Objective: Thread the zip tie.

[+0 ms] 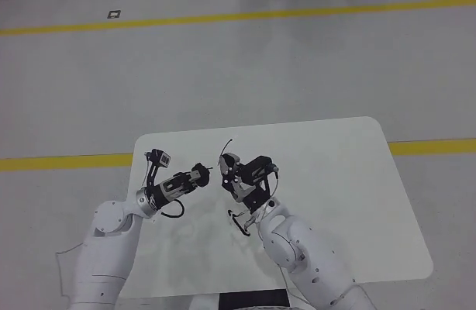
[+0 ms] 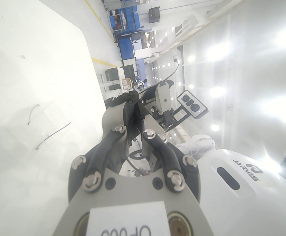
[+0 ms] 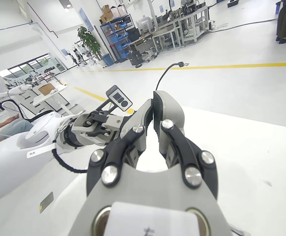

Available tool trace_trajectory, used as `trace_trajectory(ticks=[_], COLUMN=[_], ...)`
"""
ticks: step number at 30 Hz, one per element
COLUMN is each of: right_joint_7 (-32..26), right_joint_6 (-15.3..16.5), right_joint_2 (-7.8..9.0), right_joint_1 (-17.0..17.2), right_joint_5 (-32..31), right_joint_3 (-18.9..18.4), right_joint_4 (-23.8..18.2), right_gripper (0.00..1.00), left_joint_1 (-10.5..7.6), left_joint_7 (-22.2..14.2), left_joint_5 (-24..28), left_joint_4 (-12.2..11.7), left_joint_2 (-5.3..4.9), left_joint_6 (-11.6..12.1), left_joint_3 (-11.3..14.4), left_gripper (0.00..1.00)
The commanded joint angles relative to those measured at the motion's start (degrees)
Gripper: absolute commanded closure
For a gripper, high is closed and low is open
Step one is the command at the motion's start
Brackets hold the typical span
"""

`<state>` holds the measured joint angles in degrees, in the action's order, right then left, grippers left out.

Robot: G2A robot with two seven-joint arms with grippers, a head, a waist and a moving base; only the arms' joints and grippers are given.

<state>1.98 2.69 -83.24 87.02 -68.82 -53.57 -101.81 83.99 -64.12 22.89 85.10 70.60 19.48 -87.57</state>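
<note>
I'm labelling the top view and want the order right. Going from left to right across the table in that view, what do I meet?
left gripper → right gripper, its fingers shut on the zip tie that rises from them → bare stretch of the table out to its right edge.

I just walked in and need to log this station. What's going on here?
A two-armed robot is threading a zip tie above a white table. The right end effector is shut on the zip tie, whose thin black strap curves up out of its fingers. The left end effector, also shut, sits tip to tip close to the right one. Whether it grips the tie's other end cannot be told. No closed loop shows yet.
</note>
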Motion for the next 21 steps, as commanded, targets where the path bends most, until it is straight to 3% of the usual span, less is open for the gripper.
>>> trace_trajectory(ticks=[1,21], right_joint_7=[0.1,0.2], right_joint_6=[0.2,0.3], right_joint_2=[0.00,-0.05], right_joint_1=[-0.1,-0.9], right_joint_5=[0.1,0.3], right_joint_3=[0.1,1.5], right_joint_4=[0.2,1.3], right_gripper=[1.00,1.00], left_joint_1=[0.00,0.00], left_joint_7=[0.0,0.0], left_joint_5=[0.0,0.0], left_joint_4=[0.0,0.0], left_joint_2=[0.00,0.00], left_joint_6=[0.0,0.0], left_joint_3=[0.0,0.0], left_gripper=[1.00,1.00])
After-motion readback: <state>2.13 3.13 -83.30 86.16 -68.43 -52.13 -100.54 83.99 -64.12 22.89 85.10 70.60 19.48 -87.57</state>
